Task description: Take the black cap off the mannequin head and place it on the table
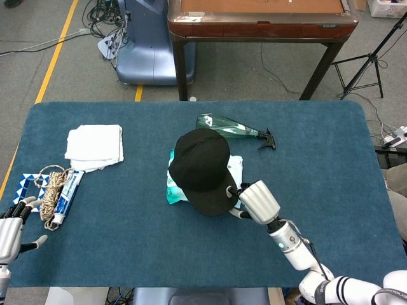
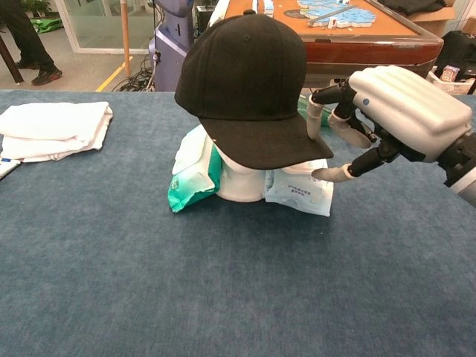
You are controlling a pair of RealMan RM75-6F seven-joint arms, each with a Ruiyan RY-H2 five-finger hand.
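Observation:
The black cap (image 1: 200, 168) (image 2: 245, 82) sits on a white mannequin head (image 2: 238, 178) in the middle of the blue table, brim pointing toward me. My right hand (image 1: 257, 202) (image 2: 401, 111) is at the brim's right corner. Its fingers (image 2: 318, 111) lie just above the brim edge and the thumb (image 2: 331, 174) just below it, still spread apart. I cannot tell whether they touch the brim. My left hand (image 1: 11, 234) hovers over the table's near left corner, fingers apart and holding nothing.
Two wipe packs (image 2: 193, 175) (image 2: 301, 186) lean against the mannequin head. A green spray bottle (image 1: 232, 129) lies behind the cap. Folded white cloth (image 1: 94, 146) and a rope with a tube (image 1: 57, 190) lie at the left. A wooden table (image 1: 261, 16) stands beyond.

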